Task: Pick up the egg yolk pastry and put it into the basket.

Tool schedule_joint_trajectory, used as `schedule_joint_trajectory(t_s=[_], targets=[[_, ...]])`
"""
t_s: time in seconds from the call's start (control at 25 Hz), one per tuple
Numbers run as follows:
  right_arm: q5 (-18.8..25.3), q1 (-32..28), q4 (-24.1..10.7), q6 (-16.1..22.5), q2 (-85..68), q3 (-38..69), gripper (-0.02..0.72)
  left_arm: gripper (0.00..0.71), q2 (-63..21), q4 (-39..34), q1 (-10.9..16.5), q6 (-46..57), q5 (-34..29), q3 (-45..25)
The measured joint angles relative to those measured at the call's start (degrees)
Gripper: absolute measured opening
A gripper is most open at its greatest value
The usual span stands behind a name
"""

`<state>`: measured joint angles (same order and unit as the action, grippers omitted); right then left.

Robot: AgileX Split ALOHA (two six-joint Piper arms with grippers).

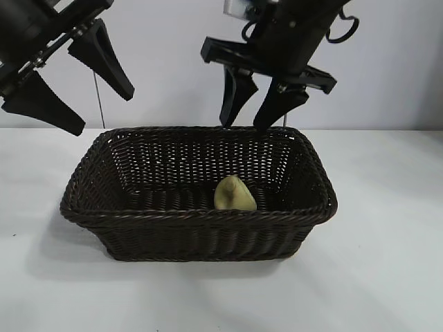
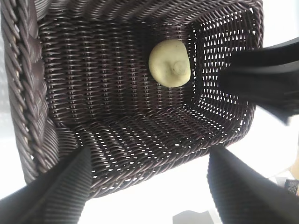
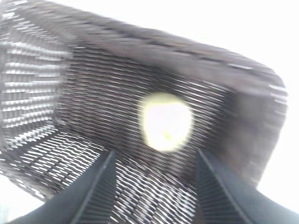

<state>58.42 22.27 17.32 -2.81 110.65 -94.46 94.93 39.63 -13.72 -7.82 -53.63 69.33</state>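
And there it is, the egg yolk pastry sitting inside the basket, on the woven floor toward the front wall in the exterior view, a little right of the middle. It looks tipped up on its edge from that side rather than lying flat. The left wrist view shows its dimpled face plainly, pale cream against the dark weave, a little nearer to one of the short end walls of the basket than to the other.

Up above, the right end effector hangs over the back rim of the basket, pointing down, its two black fingers spread apart with nothing between them. Clear air separates those fingertips from the pastry below. From its own wrist camera the picture is blurred, but the pastry glows between and beyond the two dark fingers, inside the basket, untouched.

Over on the other side, the left end effector sits high above the basket's left back corner, tilted inward, fingers wide open and empty. Its own view looks straight down into the basket between its fingers, and the right end effector's dark shape shows at the far side.

The basket rests squarely on the white desk.
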Motion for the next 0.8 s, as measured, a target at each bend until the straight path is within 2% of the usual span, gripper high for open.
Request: schedule_joint_trajectory(t_s=[0.24,0.4,0.56,0.8], targets=[[6.67,-5.34,-0.16,-0.05,-0.21,-2.29,0.381,0.508,0.0,-0.12,0.0,-0.05,0.0,0.0],[10.79,-8.46,-0.3,-1.62,-0.35,-2.29,0.381,0.508,0.0,-0.12,0.0,-0.05,0.0,0.0],[11.17,-9.97,-0.43,-3.78,-1.66,-2.29,0.381,0.508,0.0,-0.12,0.0,-0.05,0.0,0.0],[11.7,-10.22,-2.04,-4.69,-4.46,-2.29,0.381,0.508,0.0,-0.12,0.0,-0.05,0.0,0.0]])
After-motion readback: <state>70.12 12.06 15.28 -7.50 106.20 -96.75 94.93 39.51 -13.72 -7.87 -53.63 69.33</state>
